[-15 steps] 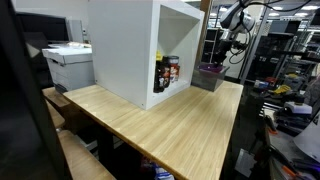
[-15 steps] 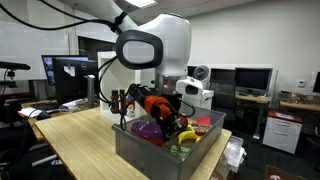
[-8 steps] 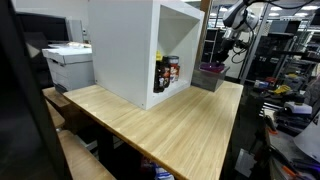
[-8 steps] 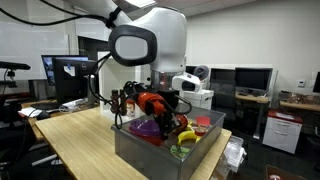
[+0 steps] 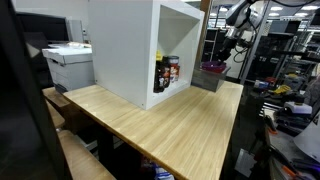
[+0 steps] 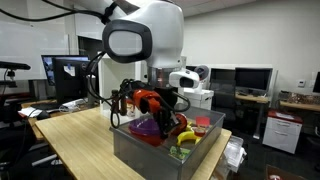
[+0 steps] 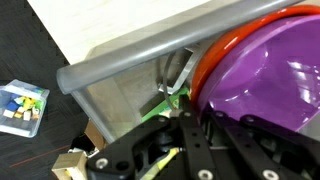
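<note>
My gripper (image 6: 152, 106) hangs over the near end of a grey bin (image 6: 150, 152) on the wooden table; it also shows far off in an exterior view (image 5: 227, 45). In the wrist view the gripper (image 7: 180, 92) looks shut on the rim of an orange bowl (image 7: 215, 55), just inside the bin's rim (image 7: 130, 55). The orange bowl (image 6: 150, 98) sits at finger height above the bin's edge. A purple bowl (image 7: 265, 75) lies inside it and pokes up from the bin (image 6: 147, 128). A green piece (image 7: 165, 100) lies under the fingers.
The bin also holds a yellow banana (image 6: 187, 135), a red item (image 6: 203, 124) and green pieces (image 6: 180, 152). A white cubby box (image 5: 135, 45) with cans (image 5: 167, 72) stands on the table (image 5: 175, 125). A printer (image 5: 68, 65) and monitors (image 6: 62, 75) stand around.
The arm's wrist has shifted slightly left and up over the bin, and the orange bowl rose a little with it. The purple bowl rose a little too.
</note>
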Robot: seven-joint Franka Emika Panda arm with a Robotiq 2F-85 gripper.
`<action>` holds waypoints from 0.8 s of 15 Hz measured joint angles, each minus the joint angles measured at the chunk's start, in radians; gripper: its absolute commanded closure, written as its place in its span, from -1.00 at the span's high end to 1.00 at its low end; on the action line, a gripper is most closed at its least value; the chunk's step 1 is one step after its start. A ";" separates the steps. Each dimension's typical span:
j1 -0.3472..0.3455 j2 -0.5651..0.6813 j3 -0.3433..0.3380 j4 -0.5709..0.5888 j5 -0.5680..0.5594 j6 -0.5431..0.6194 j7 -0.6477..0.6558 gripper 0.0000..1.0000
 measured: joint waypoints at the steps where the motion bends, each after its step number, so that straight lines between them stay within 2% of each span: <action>1: 0.000 -0.003 -0.002 -0.002 0.000 0.002 0.000 -0.79; 12: 0.000 -0.009 -0.006 -0.007 0.000 0.004 0.000 -0.79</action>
